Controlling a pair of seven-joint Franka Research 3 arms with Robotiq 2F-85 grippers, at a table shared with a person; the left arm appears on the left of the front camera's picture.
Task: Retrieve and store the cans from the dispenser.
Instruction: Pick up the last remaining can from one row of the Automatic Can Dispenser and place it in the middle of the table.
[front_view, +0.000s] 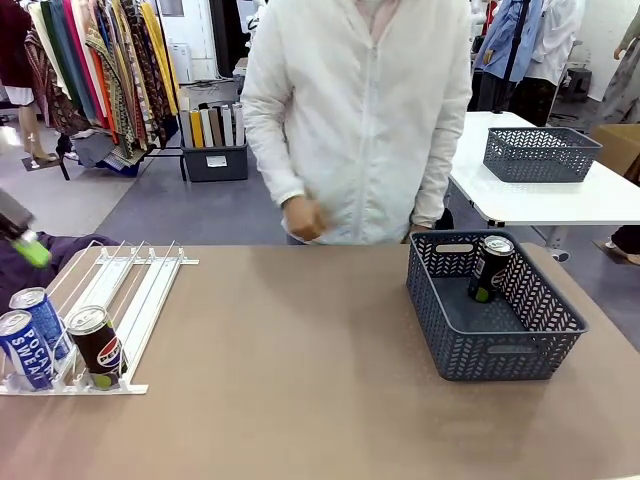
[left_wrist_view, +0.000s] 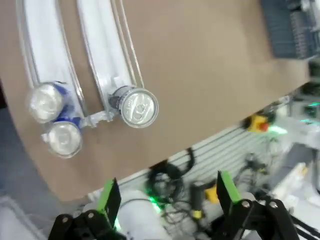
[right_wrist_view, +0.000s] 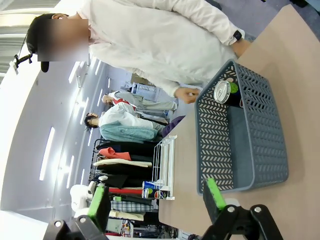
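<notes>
The white dispenser (front_view: 120, 290) lies at the table's left, with two blue Pocari Sweat cans (front_view: 30, 335) and a dark Pepsi can (front_view: 97, 345) at its near end. From above, the left wrist view shows the Pepsi can's silver top (left_wrist_view: 139, 107) and the blue cans (left_wrist_view: 55, 120) on the dispenser (left_wrist_view: 100, 50). My left gripper (left_wrist_view: 167, 195) hangs open above them, off the table's near edge; its green-padded tip (front_view: 30, 250) shows at the far left. A black can with green marks (front_view: 492, 268) stands in the grey basket (front_view: 500, 350). My right gripper (right_wrist_view: 157, 200) is open, held level on the near side of the basket (right_wrist_view: 240, 150).
A person in a white jacket stands at the far side, one hand (front_view: 303, 218) held near the table's far edge. A second grey basket (front_view: 540, 153) sits on a white table behind. The brown tabletop (front_view: 290, 350) lies bare between dispenser and basket.
</notes>
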